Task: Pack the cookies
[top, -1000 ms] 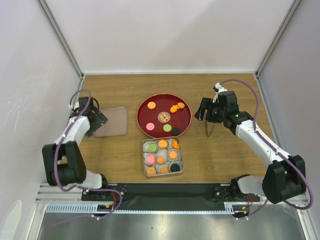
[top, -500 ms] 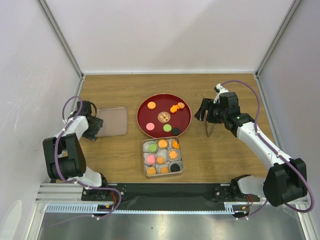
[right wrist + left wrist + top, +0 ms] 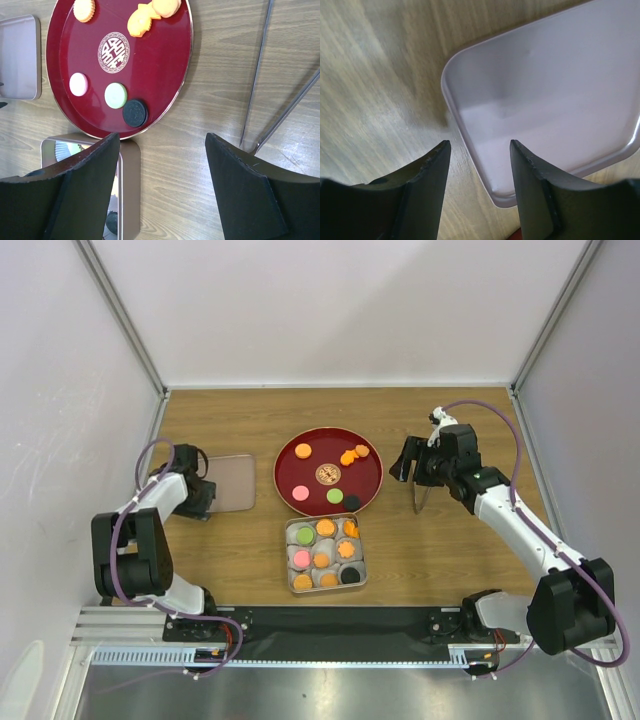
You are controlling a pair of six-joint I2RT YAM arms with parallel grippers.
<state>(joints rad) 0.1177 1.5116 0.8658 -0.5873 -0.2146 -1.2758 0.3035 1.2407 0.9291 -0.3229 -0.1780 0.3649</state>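
White-walled booth, wooden tabletop (image 3: 240,415). At centre frame of the top view sits a round red tray (image 3: 330,431) carrying loose cookies (image 3: 303,450): orange ones toward its top, then a pink one (image 3: 78,84), a green one (image 3: 116,95) and a black one (image 3: 135,113) near its lower rim. Just below the tray is a square tin (image 3: 287,558); every paper cup appears to hold a cookie (image 3: 326,528). A shallow metal lid (image 3: 545,100) lies rim-up at left of frame. The left end effector (image 3: 477,147) is spread and straddles the lid's corner wall, neither finger clearly touching it. The right end effector (image 3: 162,137) is spread wide over bare wood right of the tray and pinches nothing; thin metal rods (image 3: 257,75) run out past one finger, attachment unclear. Judged handling: the discs look light, stiff and likely brittle, and would skid on the glossy tray. Best taken from above, edge to edge across the width, with a soft pinch. The lid looks thin, rigid and slick, so its upturned wall is the place to grip.
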